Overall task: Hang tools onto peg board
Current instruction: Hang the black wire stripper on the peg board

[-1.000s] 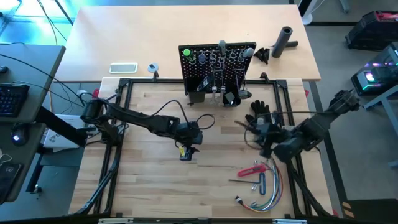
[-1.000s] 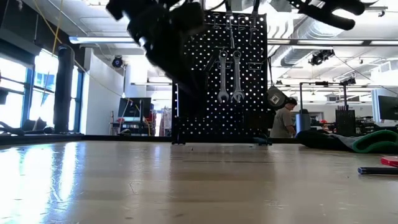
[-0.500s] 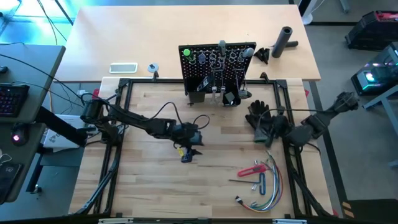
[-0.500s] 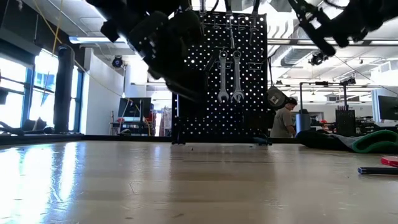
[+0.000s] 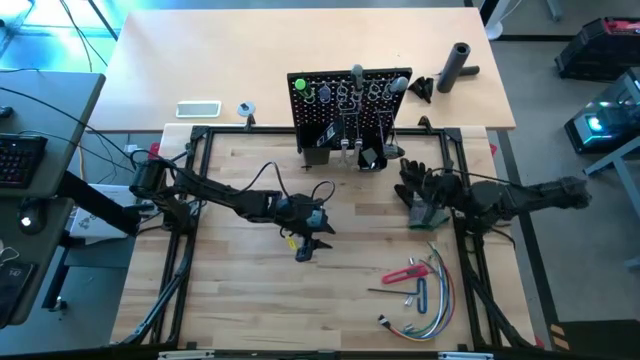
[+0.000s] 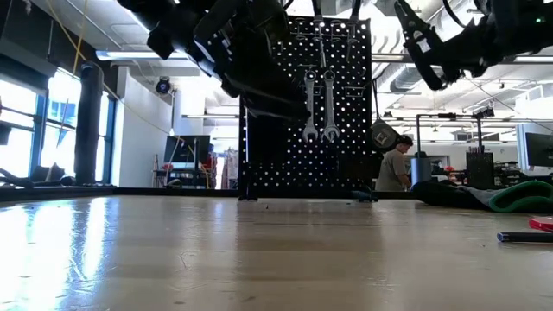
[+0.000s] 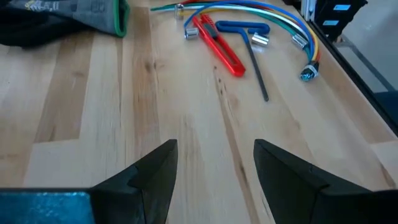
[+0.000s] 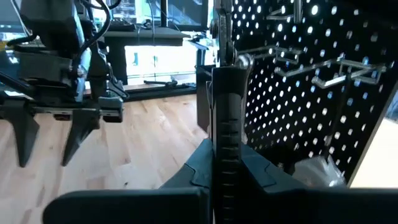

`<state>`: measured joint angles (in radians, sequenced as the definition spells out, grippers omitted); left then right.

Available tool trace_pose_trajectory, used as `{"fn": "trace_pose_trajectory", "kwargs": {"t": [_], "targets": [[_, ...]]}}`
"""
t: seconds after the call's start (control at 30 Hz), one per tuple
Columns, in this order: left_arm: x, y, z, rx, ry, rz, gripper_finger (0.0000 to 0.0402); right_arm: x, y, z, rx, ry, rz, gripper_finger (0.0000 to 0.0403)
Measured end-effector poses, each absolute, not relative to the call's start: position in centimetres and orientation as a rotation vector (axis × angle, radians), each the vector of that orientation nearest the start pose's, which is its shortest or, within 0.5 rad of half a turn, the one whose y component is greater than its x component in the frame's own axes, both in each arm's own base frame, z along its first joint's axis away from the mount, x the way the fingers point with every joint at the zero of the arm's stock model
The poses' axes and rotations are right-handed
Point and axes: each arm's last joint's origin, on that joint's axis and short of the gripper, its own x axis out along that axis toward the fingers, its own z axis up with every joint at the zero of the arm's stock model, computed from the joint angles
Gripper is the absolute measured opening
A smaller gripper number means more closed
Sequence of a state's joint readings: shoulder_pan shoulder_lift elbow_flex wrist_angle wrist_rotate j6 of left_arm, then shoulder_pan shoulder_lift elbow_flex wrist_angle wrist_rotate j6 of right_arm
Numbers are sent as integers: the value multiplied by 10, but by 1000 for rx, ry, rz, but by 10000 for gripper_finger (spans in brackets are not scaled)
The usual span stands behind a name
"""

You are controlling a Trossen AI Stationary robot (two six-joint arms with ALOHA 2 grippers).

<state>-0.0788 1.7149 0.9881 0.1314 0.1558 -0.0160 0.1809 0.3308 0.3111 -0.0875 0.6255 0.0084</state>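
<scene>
While the left gripper [image 5: 312, 243] hangs open mid-table, the closed right gripper [image 5: 412, 193] nears the peg board [image 5: 345, 105].

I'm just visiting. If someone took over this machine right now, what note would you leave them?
Left gripper: open, empty, above mid-table.
Right gripper: shut, apparently on a slim dark tool, close to the peg board.
Done: two wrenches and other tools hang on the board.
Left: hang the held tool, then the red-handled tool and hex key lying beside the wires.
</scene>
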Motion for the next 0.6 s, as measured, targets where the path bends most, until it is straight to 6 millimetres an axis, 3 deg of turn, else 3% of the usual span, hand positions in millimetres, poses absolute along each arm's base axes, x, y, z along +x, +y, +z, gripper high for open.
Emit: {"fn": "trace_pose_trajectory", "kwargs": {"t": [0.6], "targets": [[359,-33,193,-39,598,-224,207,116,-47,234,-44,116,-381,20]]}}
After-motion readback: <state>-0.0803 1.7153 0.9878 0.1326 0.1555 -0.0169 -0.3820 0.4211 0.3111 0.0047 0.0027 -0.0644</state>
